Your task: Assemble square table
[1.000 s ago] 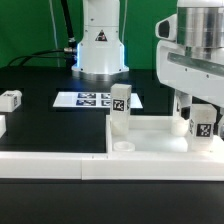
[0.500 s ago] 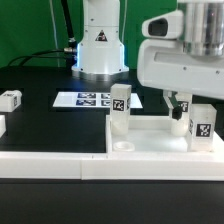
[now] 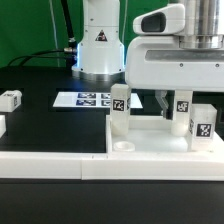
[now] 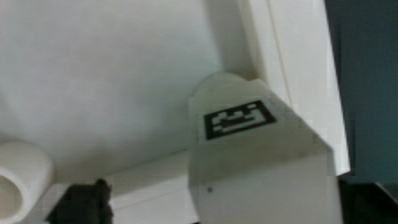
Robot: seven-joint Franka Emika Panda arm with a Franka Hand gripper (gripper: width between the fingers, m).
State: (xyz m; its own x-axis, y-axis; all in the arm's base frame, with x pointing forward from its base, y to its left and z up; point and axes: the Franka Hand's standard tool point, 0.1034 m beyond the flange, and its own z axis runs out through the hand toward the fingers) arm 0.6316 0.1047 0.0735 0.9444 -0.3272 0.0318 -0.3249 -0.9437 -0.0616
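The white square tabletop (image 3: 150, 138) lies with its raised edges up. Three tagged white legs stand on it: one at its far corner on the exterior view's left (image 3: 119, 108), one near its right edge (image 3: 204, 127), and one behind that (image 3: 183, 108). My gripper (image 3: 178, 100) hangs low over the leg near the right edge. In the wrist view this leg (image 4: 258, 150) rises between my dark fingers (image 4: 82, 200), with a gap beside it. The gripper (image 4: 222, 208) is open and grips nothing. The tabletop's rim (image 4: 267, 40) runs just past the leg.
A loose leg (image 3: 10, 99) lies at the exterior view's left, another white part (image 3: 2, 126) at the edge below it. The marker board (image 3: 92, 100) lies behind the tabletop, before the robot base (image 3: 100, 45). A long white rail (image 3: 50, 165) lies along the front.
My gripper has slid toward the exterior view's left, still around the leg near the right edge. It stayed open.
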